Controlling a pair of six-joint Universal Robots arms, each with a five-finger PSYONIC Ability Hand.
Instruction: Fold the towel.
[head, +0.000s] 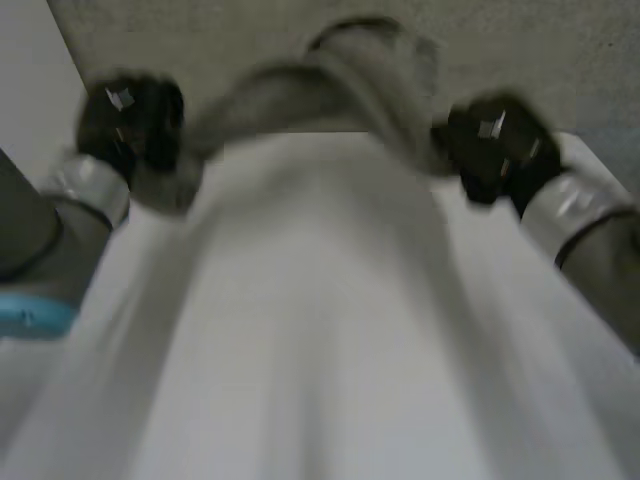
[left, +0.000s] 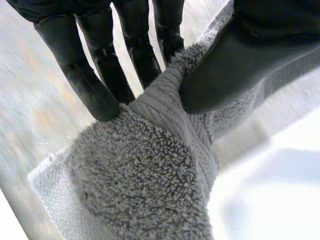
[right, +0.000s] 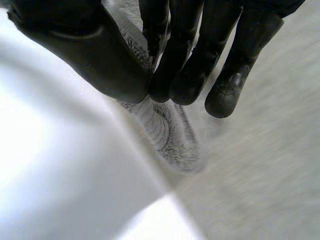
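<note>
A grey terry towel (head: 330, 75) hangs bunched between my two raised hands, above the far part of the white table (head: 320, 330). My left hand (head: 130, 120) holds one end of it. In the left wrist view the towel (left: 145, 175) has a corner pinched between the straight fingers (left: 90, 85) and the thumb, and the rest falls below the palm. My right hand (head: 495, 145) holds the other end. In the right wrist view a narrow fold of towel (right: 170, 135) is squeezed between thumb (right: 95, 55) and fingers.
The table top reaches from the near edge up to the hands. Beyond its far edge stands a grey speckled wall (head: 520, 40). A pale wall or panel (head: 30, 90) stands at the far left. Both forearms flank the table's sides.
</note>
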